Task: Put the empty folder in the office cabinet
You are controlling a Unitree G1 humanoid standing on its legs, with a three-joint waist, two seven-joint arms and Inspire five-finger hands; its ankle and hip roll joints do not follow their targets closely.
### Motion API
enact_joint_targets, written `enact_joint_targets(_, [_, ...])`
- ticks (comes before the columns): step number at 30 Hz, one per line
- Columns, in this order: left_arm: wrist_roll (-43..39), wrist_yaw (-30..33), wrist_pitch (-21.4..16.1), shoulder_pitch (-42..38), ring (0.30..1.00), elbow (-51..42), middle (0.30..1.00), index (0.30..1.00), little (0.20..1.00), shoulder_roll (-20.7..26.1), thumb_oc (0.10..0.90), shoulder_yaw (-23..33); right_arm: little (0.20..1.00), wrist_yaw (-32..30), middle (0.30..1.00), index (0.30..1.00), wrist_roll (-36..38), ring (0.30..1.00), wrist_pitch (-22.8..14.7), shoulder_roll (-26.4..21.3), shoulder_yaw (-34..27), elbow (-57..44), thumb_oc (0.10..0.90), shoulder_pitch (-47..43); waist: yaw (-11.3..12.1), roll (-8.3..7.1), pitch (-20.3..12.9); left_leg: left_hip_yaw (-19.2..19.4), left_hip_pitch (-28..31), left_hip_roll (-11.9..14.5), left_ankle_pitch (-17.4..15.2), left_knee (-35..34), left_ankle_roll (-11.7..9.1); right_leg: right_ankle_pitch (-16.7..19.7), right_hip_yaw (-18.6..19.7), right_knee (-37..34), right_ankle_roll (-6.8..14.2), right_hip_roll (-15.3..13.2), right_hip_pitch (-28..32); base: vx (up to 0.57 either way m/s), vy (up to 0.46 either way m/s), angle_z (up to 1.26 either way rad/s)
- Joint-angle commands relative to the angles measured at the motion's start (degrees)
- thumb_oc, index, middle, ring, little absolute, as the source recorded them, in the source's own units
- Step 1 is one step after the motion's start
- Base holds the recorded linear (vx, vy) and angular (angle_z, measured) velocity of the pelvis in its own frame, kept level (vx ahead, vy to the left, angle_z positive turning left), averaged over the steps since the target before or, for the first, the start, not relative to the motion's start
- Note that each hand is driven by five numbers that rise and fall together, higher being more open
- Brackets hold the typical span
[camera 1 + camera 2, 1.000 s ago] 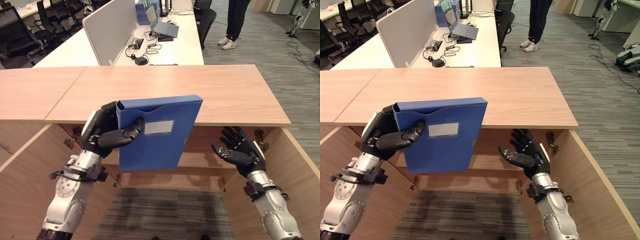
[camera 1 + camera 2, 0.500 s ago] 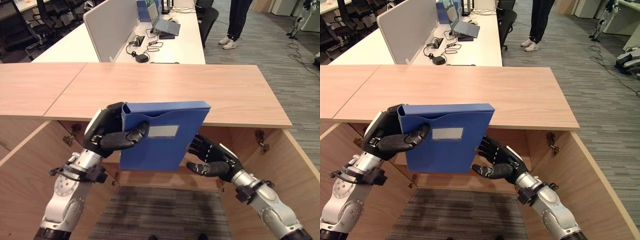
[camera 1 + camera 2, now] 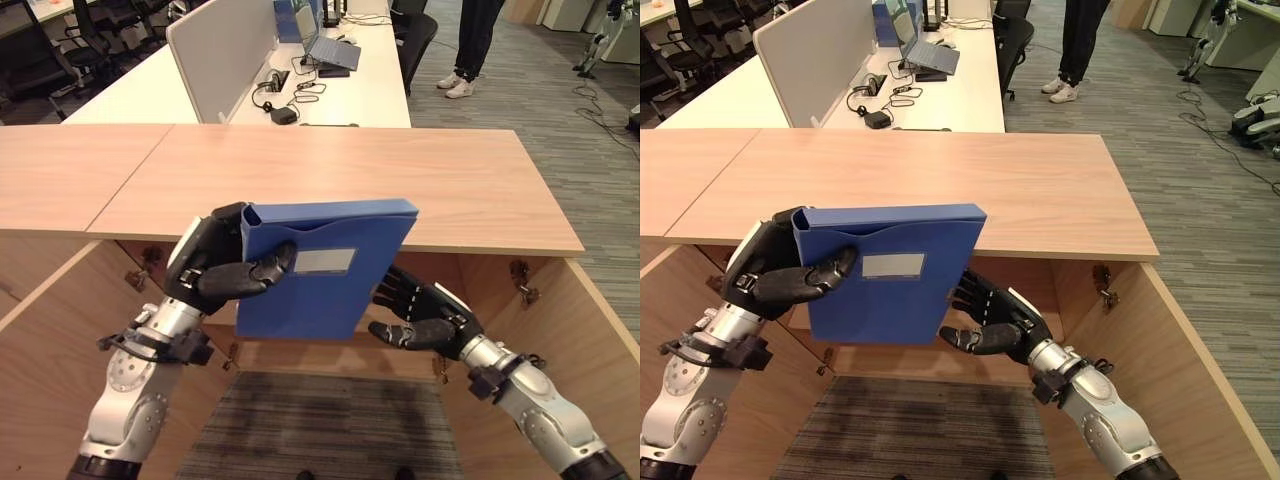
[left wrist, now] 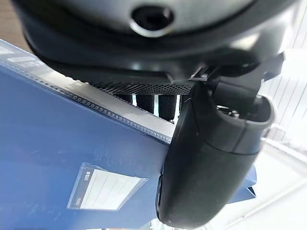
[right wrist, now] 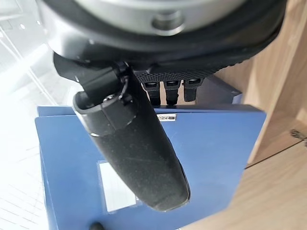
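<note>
Folder [image 3: 325, 268] gripped by left hand [image 3: 215, 270]; right hand's [image 3: 425, 320] spread fingertips hidden behind it.

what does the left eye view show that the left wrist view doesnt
Left eye view alone: the right hand reaching in open at the blue folder's lower right corner, the wooden cabinet top, the open cabinet's side wall, the white desk with a laptop, and a person's legs beyond.

Left wrist view alone: the perforated strip along the folder's edge, seen close.

Both: the blue folder with its label pocket, and the left hand clamped on it, thumb across the front.
</note>
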Motion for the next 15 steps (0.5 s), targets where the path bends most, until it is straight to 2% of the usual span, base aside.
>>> enact_joint_targets(1, [-4.13, -6.00, -1.42, -8.39, 0.300, -6.80, 0.300, 0.300, 0.300, 0.69, 0.400, -5.46, 0.900, 3.97, 0.900, 0.900, 4.14, 0.900, -7.93, 4.00, 2.30, -7.68, 0.800, -15.04, 0.12, -0.07, -2.67, 3.62, 1.81, 3.95, -0.95, 0.09, -4.04, -6.67, -2.34, 1.27, 4.64, -2.79, 4.29, 0.00, 0.000, 0.00])
enact_joint_targets(15, [-7.14, -8.21, 1.41, -6.48, 0.300, -7.92, 0.300, 0.300, 0.300, -1.19, 0.400, -7.24, 0.900, -2.16, 0.900, 0.900, 1.55, 0.900, -11.91, 5.07, -5.61, 0.40, 0.800, -18.79, 0.93, -0.44, -3.03, 3.02, 1.80, 3.73, -1.47, 0.09, -3.79, -6.46, -2.81, 0.97, 4.85, -2.90, 4.66, 0.00, 0.000, 0.00])
